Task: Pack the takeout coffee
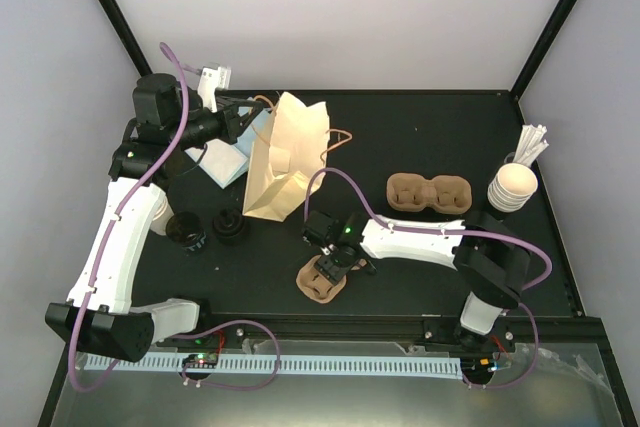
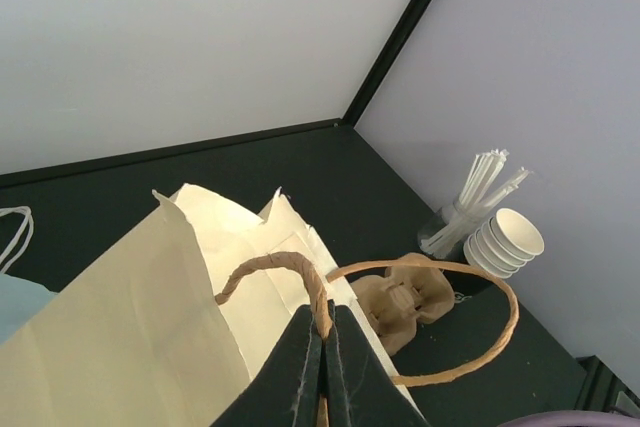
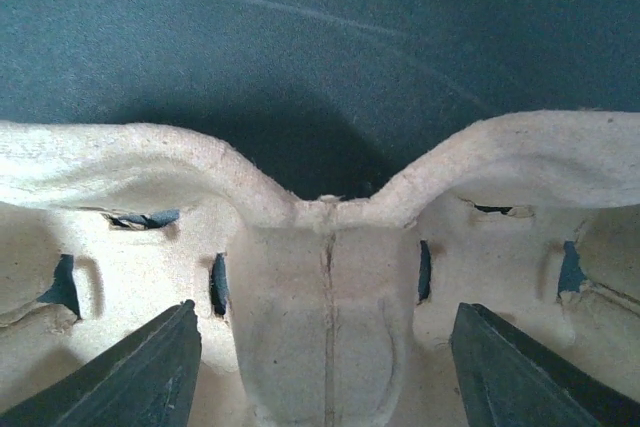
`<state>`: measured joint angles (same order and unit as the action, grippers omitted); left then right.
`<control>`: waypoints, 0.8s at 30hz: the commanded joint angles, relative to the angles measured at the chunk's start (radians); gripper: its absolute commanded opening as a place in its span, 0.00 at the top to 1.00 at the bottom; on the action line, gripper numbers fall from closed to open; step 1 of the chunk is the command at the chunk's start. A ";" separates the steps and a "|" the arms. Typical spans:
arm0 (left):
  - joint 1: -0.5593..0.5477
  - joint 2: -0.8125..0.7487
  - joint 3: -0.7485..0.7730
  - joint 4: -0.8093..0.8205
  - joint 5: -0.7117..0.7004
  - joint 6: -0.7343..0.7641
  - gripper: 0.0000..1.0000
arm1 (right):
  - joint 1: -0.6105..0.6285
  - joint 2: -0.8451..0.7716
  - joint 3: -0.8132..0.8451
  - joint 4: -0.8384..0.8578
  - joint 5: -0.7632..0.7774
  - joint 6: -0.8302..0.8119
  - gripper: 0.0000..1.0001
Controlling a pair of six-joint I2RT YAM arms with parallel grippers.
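A pale cream round shape (image 1: 158, 214), seemingly the coffee cup, peeks out from under my left forearm, next to two black lids (image 1: 187, 230). My left gripper (image 1: 243, 119) (image 2: 325, 313) is shut on one twisted brown handle (image 2: 285, 265) of the cream paper bag (image 1: 285, 155) (image 2: 150, 317), which stands upright at the back left. My right gripper (image 1: 335, 265) (image 3: 322, 313) is open, pointing down over a brown pulp two-cup carrier (image 1: 322, 284) (image 3: 325, 297). Its fingers straddle the carrier's centre ridge, one in each cup well.
A second pulp carrier (image 1: 430, 192) (image 2: 400, 297) lies right of the bag. A nested stack of cups (image 1: 512, 187) (image 2: 508, 240) with white sticks (image 1: 530, 142) stands at the back right. A light blue bag (image 1: 225, 162) lies left of the paper bag.
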<state>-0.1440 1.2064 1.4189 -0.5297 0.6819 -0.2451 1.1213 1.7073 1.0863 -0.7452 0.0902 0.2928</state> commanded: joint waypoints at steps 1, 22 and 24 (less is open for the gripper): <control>0.007 -0.016 0.008 0.023 0.025 0.008 0.99 | -0.003 0.013 0.030 -0.009 0.002 -0.001 0.29; 0.007 -0.014 0.006 0.021 0.035 0.013 0.98 | -0.002 0.044 0.043 -0.005 -0.009 -0.004 0.55; 0.007 -0.012 0.006 0.019 0.039 0.012 0.98 | -0.002 0.025 0.041 -0.006 -0.009 -0.006 0.55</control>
<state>-0.1440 1.2064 1.4189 -0.5297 0.6861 -0.2443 1.1213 1.7741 1.1179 -0.7456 0.0891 0.2901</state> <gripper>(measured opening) 0.023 0.455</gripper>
